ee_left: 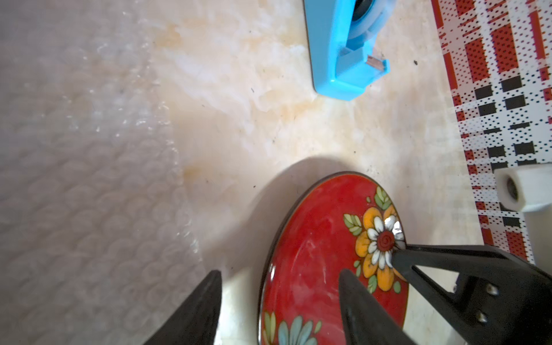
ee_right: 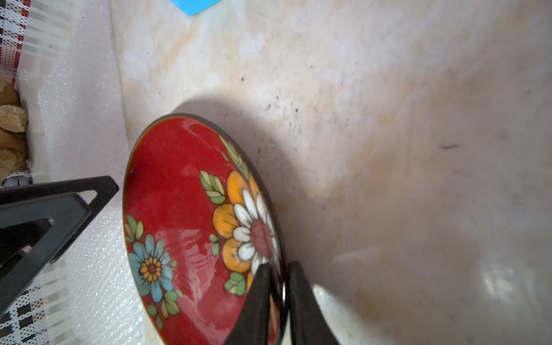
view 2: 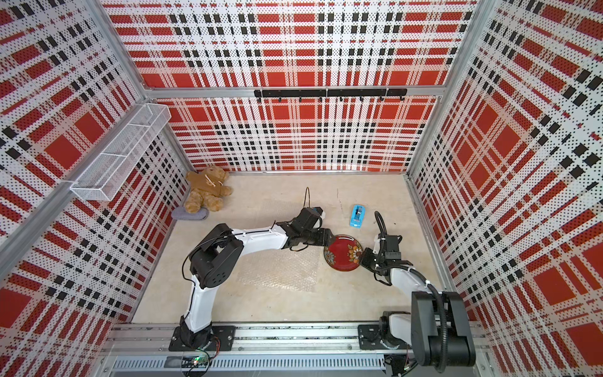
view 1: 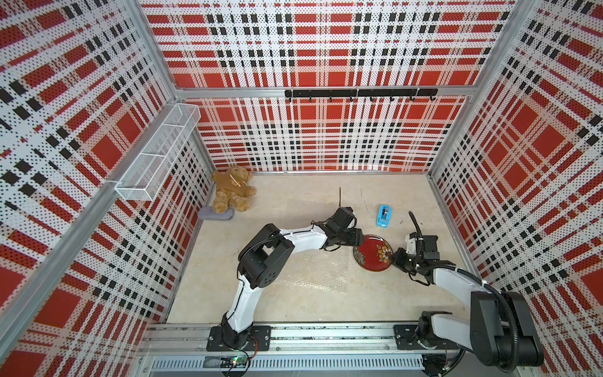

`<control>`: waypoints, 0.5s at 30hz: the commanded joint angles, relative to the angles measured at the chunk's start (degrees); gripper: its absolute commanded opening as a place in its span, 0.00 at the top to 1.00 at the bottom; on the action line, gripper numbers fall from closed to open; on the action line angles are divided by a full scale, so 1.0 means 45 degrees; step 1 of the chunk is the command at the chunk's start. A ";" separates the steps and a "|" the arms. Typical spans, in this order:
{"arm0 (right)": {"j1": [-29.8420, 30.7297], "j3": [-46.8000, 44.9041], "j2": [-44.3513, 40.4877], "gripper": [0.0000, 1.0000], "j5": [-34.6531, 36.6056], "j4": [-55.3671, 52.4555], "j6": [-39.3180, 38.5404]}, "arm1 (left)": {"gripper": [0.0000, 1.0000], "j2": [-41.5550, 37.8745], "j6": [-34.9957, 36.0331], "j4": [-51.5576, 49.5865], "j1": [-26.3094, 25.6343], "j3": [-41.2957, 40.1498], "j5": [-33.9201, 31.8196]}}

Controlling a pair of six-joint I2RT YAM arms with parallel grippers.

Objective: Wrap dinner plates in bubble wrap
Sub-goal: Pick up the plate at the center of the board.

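Our right gripper (ee_right: pixel 279 268) pinches the rim of the plate (view 1: pixel 370 254), which sits tilted just right of the middle of the bench (view 1: pixel 293 310), just beside the bubble wrap (view 1: pixel 313 271). Our left gripper (ee_left: pixel 280 271) stands open astride the plate's opposite rim. A wire basket (view 1: pixel 156 153) hangs above the bench's left edge.

Glossy glazed plate (ee_right: pixel 179 194), shiny plastic bubble wrap (ee_left: pixel 89 209)

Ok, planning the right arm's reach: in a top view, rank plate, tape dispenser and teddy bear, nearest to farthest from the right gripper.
1. Red flowered plate, rim in the right gripper.
2. Blue tape dispenser, beyond the plate.
3. Teddy bear, far-left corner.
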 commanded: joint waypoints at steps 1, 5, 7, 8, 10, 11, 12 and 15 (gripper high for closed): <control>-0.0066 -0.0163 0.0461 0.87 0.0907 -0.0495 -0.0213 | 0.36 0.0004 0.0067 -0.0177 -0.0118 0.0071 0.0231; -0.0066 -0.0023 0.0824 0.94 0.1105 -0.0621 -0.0107 | 0.39 0.0038 0.0205 -0.0158 -0.0278 0.0149 0.0568; -0.0066 0.0044 0.0914 0.95 0.1147 -0.0665 -0.0105 | 0.43 0.0113 0.0128 -0.0080 -0.0278 0.0156 0.0725; -0.0052 0.0062 0.0934 0.95 0.1147 -0.0670 -0.0120 | 0.44 0.0181 0.0109 -0.0068 -0.0278 0.0167 0.0775; -0.0052 0.0083 0.0999 0.96 0.1196 -0.0772 -0.0162 | 0.46 0.0273 0.0051 -0.0058 -0.0278 0.0159 0.0800; -0.0058 0.0091 0.0999 0.96 0.1241 -0.0815 -0.0164 | 0.46 0.0290 0.0012 -0.0060 -0.0278 0.0121 0.0763; -0.0067 0.0092 0.1004 0.96 0.1264 -0.0831 -0.0144 | 0.45 0.0290 -0.0042 -0.0077 -0.0278 0.0058 0.0662; -0.0065 0.0097 0.1003 0.97 0.1283 -0.0841 -0.0114 | 0.35 0.0335 -0.0309 -0.0416 -0.0259 -0.0065 -0.0314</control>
